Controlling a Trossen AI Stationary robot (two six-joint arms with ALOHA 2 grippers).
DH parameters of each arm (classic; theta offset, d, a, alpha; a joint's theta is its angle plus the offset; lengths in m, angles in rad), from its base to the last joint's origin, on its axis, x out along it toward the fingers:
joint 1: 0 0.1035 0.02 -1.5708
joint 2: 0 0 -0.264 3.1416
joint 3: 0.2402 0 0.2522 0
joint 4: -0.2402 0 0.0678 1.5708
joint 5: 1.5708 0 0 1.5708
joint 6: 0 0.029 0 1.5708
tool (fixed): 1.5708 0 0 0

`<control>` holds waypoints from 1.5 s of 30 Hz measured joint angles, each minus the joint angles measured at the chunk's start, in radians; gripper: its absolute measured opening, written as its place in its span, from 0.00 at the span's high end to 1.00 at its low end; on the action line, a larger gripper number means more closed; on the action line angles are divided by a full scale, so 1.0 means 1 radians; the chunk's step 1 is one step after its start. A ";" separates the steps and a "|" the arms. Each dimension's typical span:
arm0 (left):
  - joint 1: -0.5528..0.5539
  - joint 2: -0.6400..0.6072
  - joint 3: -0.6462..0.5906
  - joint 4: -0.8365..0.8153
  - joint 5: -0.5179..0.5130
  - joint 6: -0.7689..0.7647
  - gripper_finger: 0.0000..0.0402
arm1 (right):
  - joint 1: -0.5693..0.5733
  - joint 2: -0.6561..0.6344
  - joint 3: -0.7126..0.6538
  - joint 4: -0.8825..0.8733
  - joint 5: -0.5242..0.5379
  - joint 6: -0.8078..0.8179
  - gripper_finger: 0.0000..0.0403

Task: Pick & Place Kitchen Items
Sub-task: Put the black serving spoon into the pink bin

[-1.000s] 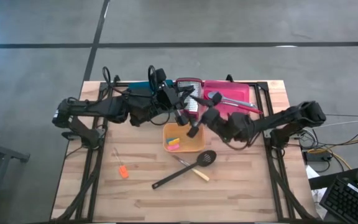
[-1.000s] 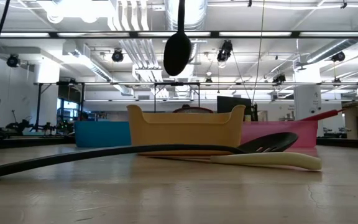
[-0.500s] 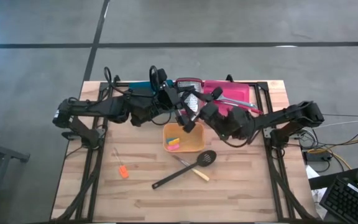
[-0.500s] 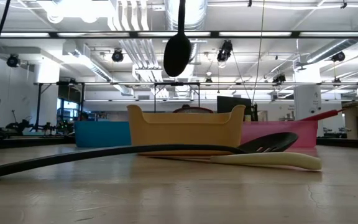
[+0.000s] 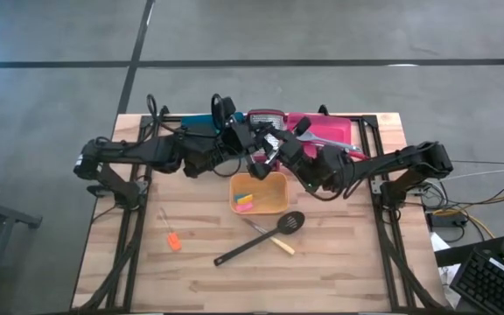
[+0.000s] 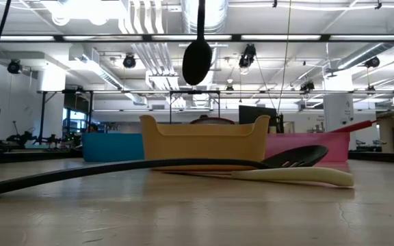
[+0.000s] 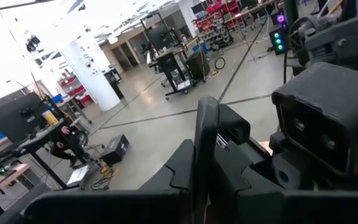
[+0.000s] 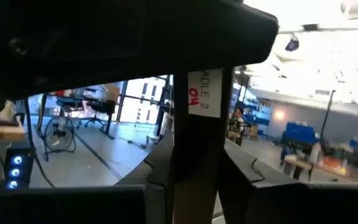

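The left tool [image 7: 205, 134] is gripping the ladle [image 6: 196, 61] by its handle, bowl hanging above the orange tray [image 6: 200, 140]. The right tool [image 8: 196, 163] is closing on the same handle. The left should probably be letting go only once the right is holding firmly. On the bench [image 5: 339, 262] are lying one slotted spatula [image 6: 115, 169], one cream-handled utensil [image 6: 299, 176] and one small orange piece [image 5: 174, 242].

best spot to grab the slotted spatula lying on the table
Take the slotted spatula mid-handle, from straight above, claw set across the handle. It lies flat, and its head rests over the cream-handled tool, so grip toward the bare handle end, clear of that crossing.
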 joint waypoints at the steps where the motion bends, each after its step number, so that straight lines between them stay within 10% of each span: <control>1: 0.000 0.000 0.000 0.001 -0.001 0.001 0.94 | 0.000 -0.001 0.000 0.000 -0.006 -0.007 0.83; 20: -0.001 -0.180 -0.005 -0.184 -0.066 -0.045 0.50 | 0.046 -0.256 -0.266 -0.157 0.196 0.033 0.97; 34: 0.002 -0.361 -0.467 0.167 0.193 -0.016 0.50 | 0.013 -0.668 -1.018 0.774 -0.393 -0.037 0.97; 45: 0.135 -0.384 -0.995 0.763 0.856 -0.057 0.50 | -0.050 -0.690 -1.003 0.617 -1.001 0.261 0.97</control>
